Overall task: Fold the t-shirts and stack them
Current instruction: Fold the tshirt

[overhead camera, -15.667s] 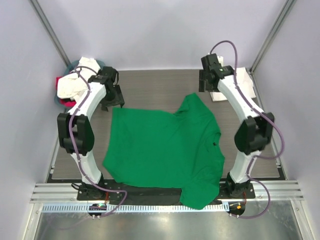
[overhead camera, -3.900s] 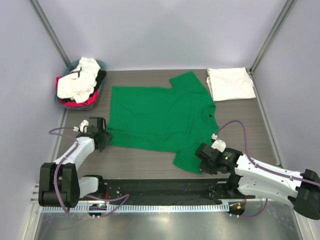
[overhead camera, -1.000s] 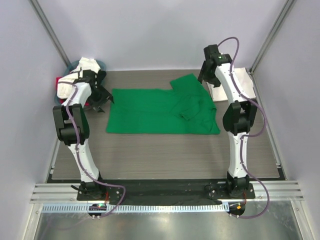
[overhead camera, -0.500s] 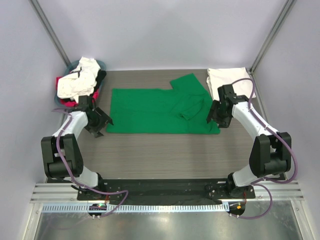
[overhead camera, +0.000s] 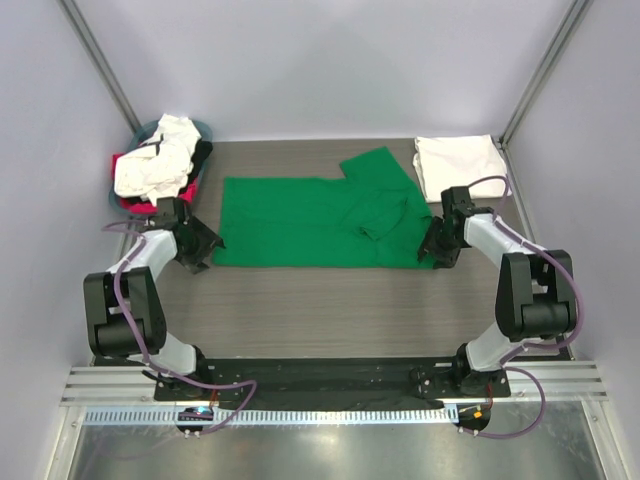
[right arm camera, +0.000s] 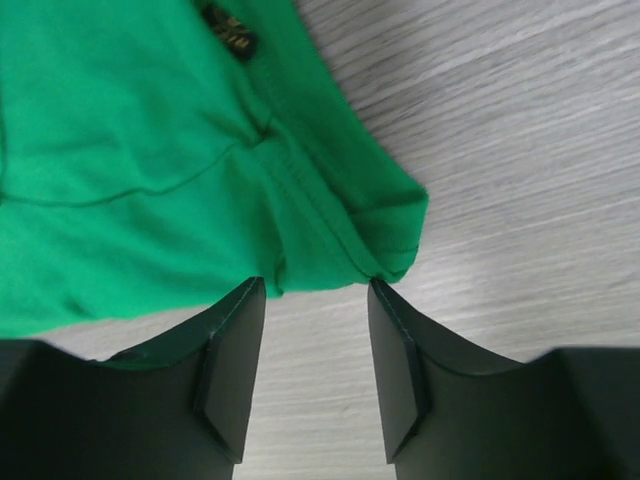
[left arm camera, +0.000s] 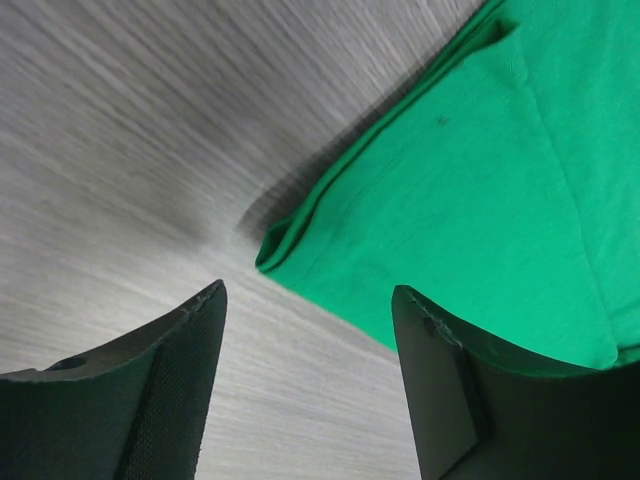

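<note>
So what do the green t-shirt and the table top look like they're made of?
Green t-shirt: soft matte knit, probably cotton; it lies limp, with stitched hems visible in the wrist views. Table top: grey-brown wood-grain streaks with a low sheen, likely laminate rather than solid wood, though that's uncertain.

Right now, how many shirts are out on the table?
2. The green shirt lies in the middle; the white shirt sits folded at the far right corner. More are heaped in the basket, too tangled to count.
</note>
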